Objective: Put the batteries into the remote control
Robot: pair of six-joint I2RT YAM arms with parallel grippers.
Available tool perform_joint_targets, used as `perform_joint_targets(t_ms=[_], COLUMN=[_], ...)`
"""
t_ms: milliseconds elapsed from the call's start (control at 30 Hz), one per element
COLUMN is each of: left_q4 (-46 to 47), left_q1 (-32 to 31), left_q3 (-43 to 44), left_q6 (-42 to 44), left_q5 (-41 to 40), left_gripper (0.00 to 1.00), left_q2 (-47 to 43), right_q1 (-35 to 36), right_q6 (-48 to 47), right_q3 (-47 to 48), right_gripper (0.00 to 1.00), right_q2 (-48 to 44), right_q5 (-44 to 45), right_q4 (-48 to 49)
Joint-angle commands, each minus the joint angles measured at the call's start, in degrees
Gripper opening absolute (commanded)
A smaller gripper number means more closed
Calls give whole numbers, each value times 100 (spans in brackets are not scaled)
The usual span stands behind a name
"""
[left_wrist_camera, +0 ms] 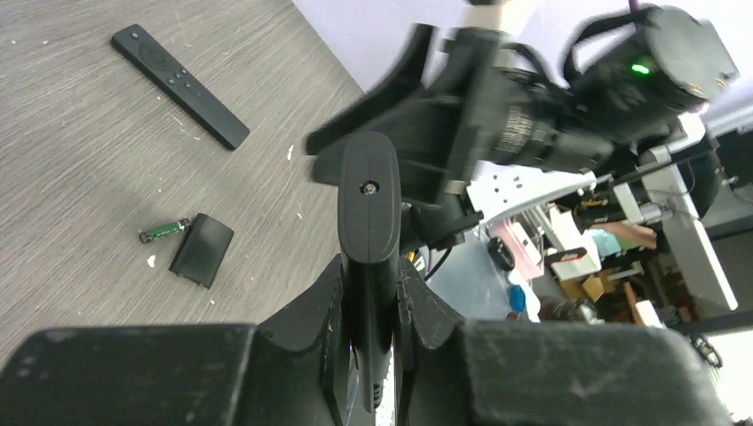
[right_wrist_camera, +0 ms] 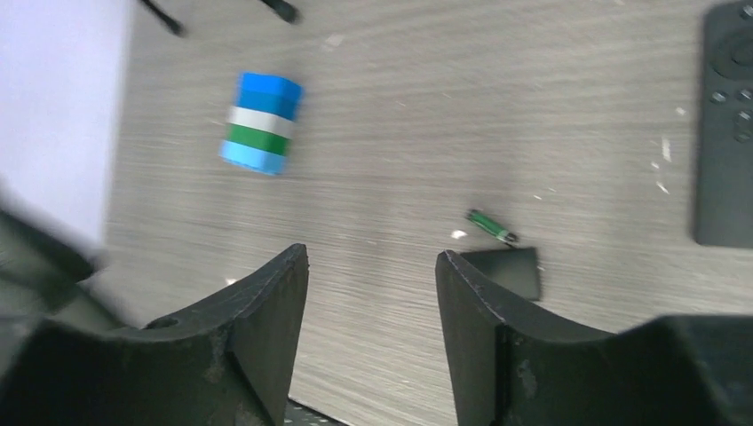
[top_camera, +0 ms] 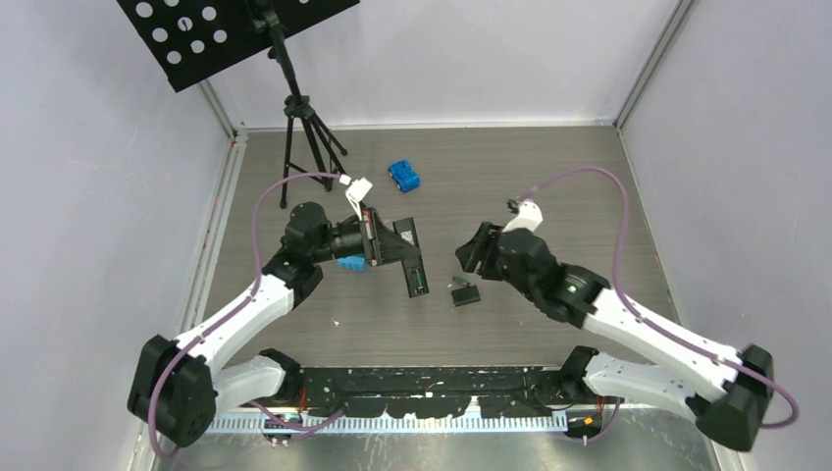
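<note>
My left gripper point(top_camera: 397, 242) is shut on the remote control point(top_camera: 416, 267), a slim black bar held above the table. Its recess end points to the near edge, with something green in it. In the left wrist view the bar point(left_wrist_camera: 368, 204) sits tight between the fingers point(left_wrist_camera: 324, 293). A dark green battery point(right_wrist_camera: 491, 226) lies on the table beside a small black cover point(right_wrist_camera: 506, 272); both also show in the left wrist view, battery point(left_wrist_camera: 164, 232) and cover point(left_wrist_camera: 202, 249). My right gripper point(right_wrist_camera: 371, 256) is open and empty above them. The orange and blue-purple batteries are out of view.
A second black remote with buttons point(left_wrist_camera: 178, 84) lies on the table, at the right edge of the right wrist view point(right_wrist_camera: 724, 133). A blue toy car point(top_camera: 403, 177) sits at the back. A blue object point(top_camera: 351, 263) lies under my left wrist. A tripod point(top_camera: 299, 128) stands back left.
</note>
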Motion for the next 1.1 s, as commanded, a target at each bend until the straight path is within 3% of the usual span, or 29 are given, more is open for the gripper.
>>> perform_joint_targets(t_ms=[0, 333, 533, 800, 1067], left_q4=[-752, -1447, -1531, -1647, -1698], left_q1=[17, 17, 21, 17, 17], left_q3=[225, 228, 245, 245, 321], left_q6=[938, 1101, 1099, 1165, 1239], left_q5=[233, -265, -299, -370, -403], left_gripper=[0, 0, 0, 0, 0], left_q2=[-497, -711, -715, -786, -710], right_q1=[-49, -172, -504, -614, -632], right_q6=[-442, -2027, -2398, -2930, -2942], right_q3=[487, 1261, 1617, 1832, 2001], right_gripper=[56, 57, 55, 49, 48], right_q2=[1132, 3250, 4130, 4540, 4735], right_q5=[407, -285, -590, -1420, -1186], right_q4=[-1165, -1034, -885, -979, -1032])
